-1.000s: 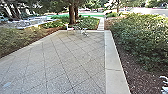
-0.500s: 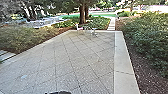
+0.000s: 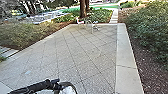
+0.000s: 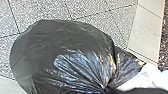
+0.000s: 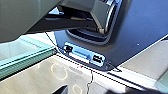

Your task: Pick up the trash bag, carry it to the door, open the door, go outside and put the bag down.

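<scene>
Left gripper (image 3: 58,85) pinches gathered neck of black trash bag (image 4: 62,47), over patio (image 3: 85,60) (speckled, pale-bordered), inside right edge; shrubs (image 3: 147,35) beyond.

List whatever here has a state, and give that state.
Trash bag: bulging, neck gathered; whether it touches the ground, cannot tell.
Left arm: reaching out over the yard.
Paving: laid, dry-looking.
Shrubs on the right: in leaf.

No readable text or labels, as far as the blur shows
</scene>
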